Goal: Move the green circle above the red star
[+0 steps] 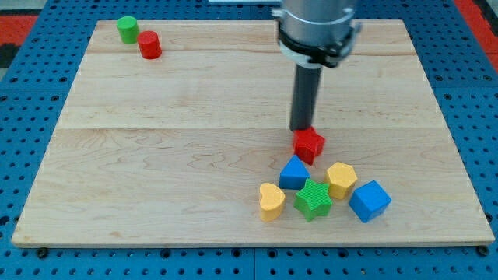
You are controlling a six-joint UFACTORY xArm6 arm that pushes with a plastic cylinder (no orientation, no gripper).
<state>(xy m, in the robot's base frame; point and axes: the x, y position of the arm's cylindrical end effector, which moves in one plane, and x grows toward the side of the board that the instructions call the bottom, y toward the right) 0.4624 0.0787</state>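
Note:
The green circle [128, 29], a small green cylinder, stands near the board's top left corner. A red cylinder [149, 45] sits just to its lower right, almost touching it. The red star [309, 145] lies right of the board's middle. My tip [301, 129] is at the star's upper left edge, touching or nearly touching it, far to the right of the green circle.
Below the red star is a cluster: a blue block [293, 173], a yellow hexagon-like block [341, 180], a green star [313, 199], a yellow heart [271, 201] and a blue cube [369, 201]. The wooden board [156, 155] lies on a blue pegboard.

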